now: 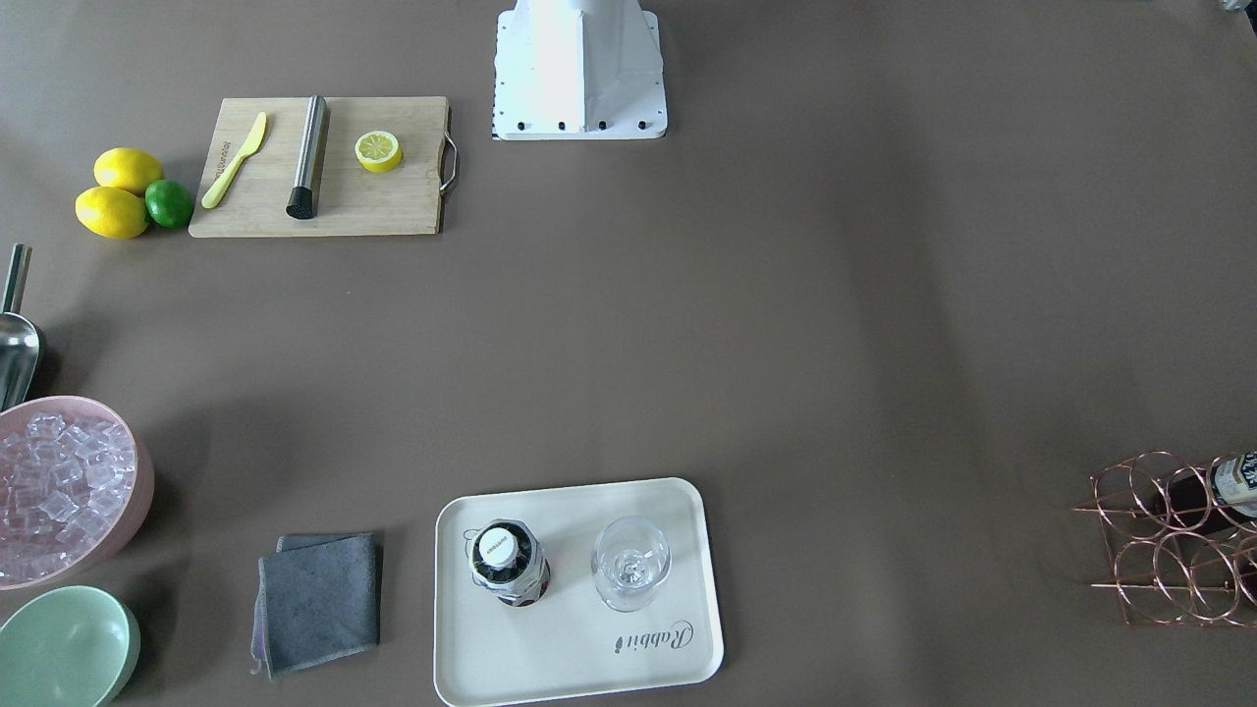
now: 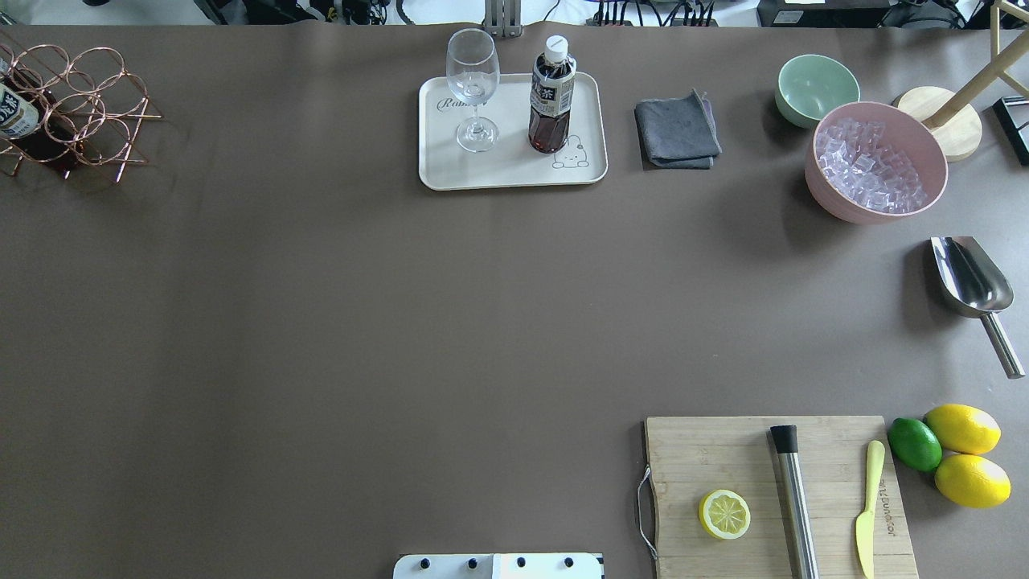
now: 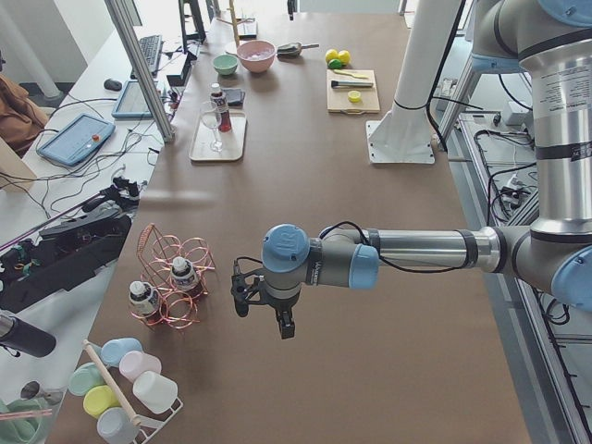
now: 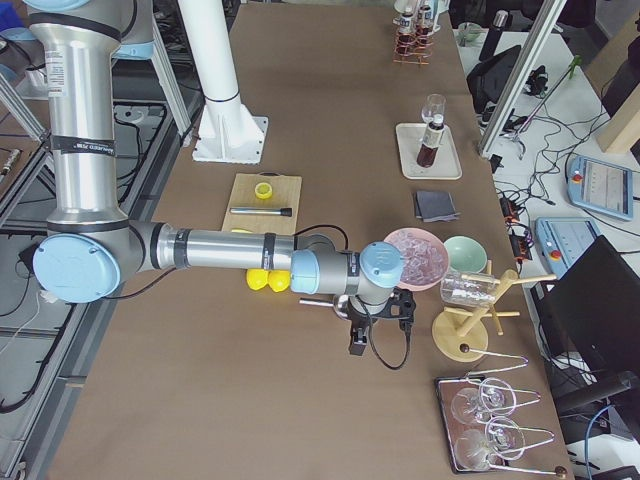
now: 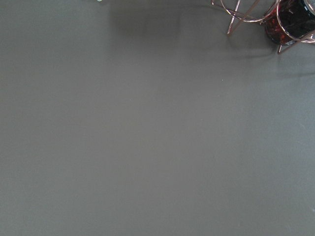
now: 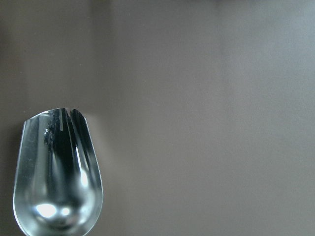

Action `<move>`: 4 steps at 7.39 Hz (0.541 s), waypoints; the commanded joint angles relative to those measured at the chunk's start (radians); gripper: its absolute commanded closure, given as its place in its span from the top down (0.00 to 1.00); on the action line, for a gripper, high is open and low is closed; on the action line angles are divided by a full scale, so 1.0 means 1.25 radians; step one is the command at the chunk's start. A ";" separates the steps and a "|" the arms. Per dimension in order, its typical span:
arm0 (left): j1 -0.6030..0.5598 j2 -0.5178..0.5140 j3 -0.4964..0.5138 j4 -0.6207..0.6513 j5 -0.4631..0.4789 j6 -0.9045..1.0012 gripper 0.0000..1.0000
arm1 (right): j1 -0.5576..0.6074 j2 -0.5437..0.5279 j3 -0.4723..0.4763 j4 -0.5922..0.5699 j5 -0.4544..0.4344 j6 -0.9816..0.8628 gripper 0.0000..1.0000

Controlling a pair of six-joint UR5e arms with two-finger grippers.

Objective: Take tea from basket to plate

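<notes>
Amber tea bottle is standing upright on the plate beside the wine glass, well apart from the basket; I am judging the transfer complete. Left claw and right claw are hanging over the table; both are open and empty.

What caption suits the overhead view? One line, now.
Tea upright on the plate beside a stemmed glass; the basket sits far off at the view's upper left.

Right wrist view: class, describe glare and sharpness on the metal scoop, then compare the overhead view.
Right wrist view: the scoop is close and soft-edged, with a bright hotspot near its lower end and dark streaked reflections. Overhead view: it looks crisp, with only a mild sheen.
</notes>
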 commanded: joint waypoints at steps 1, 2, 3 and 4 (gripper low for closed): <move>0.000 0.000 -0.002 0.001 0.000 0.000 0.97 | 0.000 0.000 0.001 0.000 0.000 0.000 0.99; 0.000 0.000 -0.002 0.001 0.000 -0.001 0.97 | 0.002 0.000 0.001 0.000 0.000 0.000 0.99; 0.000 0.000 -0.002 0.001 0.000 0.000 0.97 | 0.002 0.000 0.001 0.000 0.000 0.000 0.99; 0.000 0.000 -0.002 0.001 0.000 -0.001 0.97 | 0.004 0.000 0.001 0.000 0.000 0.000 0.99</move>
